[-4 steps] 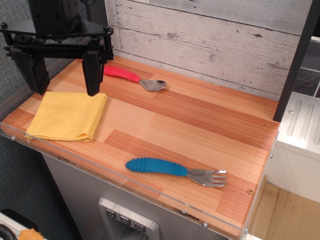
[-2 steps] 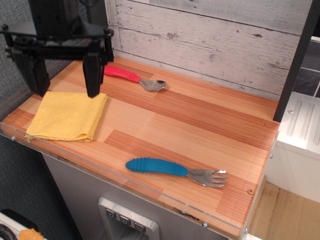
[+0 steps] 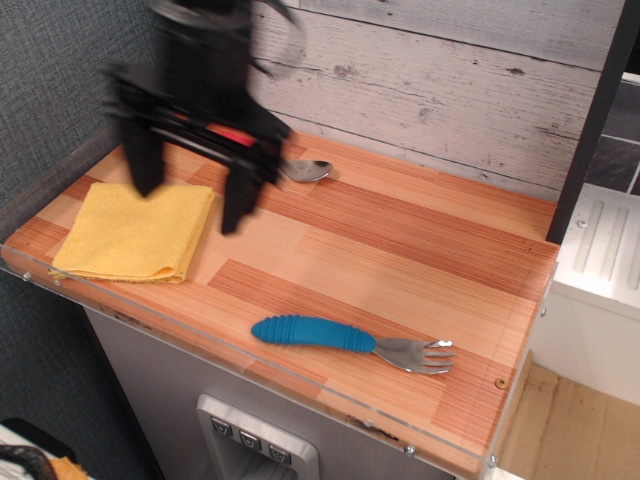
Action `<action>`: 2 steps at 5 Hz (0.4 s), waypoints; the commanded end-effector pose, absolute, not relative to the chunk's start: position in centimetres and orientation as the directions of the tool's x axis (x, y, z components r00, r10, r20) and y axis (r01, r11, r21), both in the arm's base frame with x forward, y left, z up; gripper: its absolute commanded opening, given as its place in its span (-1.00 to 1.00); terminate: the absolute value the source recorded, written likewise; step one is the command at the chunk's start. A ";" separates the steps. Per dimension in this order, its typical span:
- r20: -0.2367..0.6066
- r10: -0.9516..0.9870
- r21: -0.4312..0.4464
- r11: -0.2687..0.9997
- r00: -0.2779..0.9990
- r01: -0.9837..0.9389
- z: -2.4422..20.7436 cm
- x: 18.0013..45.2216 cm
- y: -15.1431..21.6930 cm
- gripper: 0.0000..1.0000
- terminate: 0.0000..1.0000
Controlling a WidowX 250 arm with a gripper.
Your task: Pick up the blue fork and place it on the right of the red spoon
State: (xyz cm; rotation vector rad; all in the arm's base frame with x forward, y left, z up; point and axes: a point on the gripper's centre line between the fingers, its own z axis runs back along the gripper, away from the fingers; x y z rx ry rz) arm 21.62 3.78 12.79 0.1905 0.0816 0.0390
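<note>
While the blue fork (image 3: pixel 345 340) is lying untouched near the front edge of the wooden surface (image 3: pixel 400 250), handle pointing left and tines pointing right, we are looking at a task whose first grasp is not yet made. The fork is sitting flat, with nothing crowding it, well apart from everything else. The red spoon (image 3: pixel 300 168) is resting near the back wall, its silver bowl showing and most of its red handle hidden behind the arm. A folded yellow cloth (image 3: pixel 135 232) is occupying the left end of the surface.

The hand (image 3: pixel 190 195) is hanging blurred above the spot between cloth and spoon, its two dark fingers spread wide and gripping nothing. We are judging the step in hand to be the reach toward the fork. To do it well, we are advising a descent over the thick ribbed handle rather than the thin metal head, with the fingers straddling the handle across its width, since the ribs should be giving better purchase. The fork is lying close to the clear front lip, so the approach is best coming from straight above. The open wood to the right of the spoon's bowl is looking free for the later placement.
</note>
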 end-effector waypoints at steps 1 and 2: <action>-0.090 -0.425 0.215 0.875 0.901 0.434 10.1 24.2 0.0 1.00 -1.00; -0.071 -0.635 0.219 0.742 0.769 0.633 8.5 24.5 -1.3 1.00 -1.00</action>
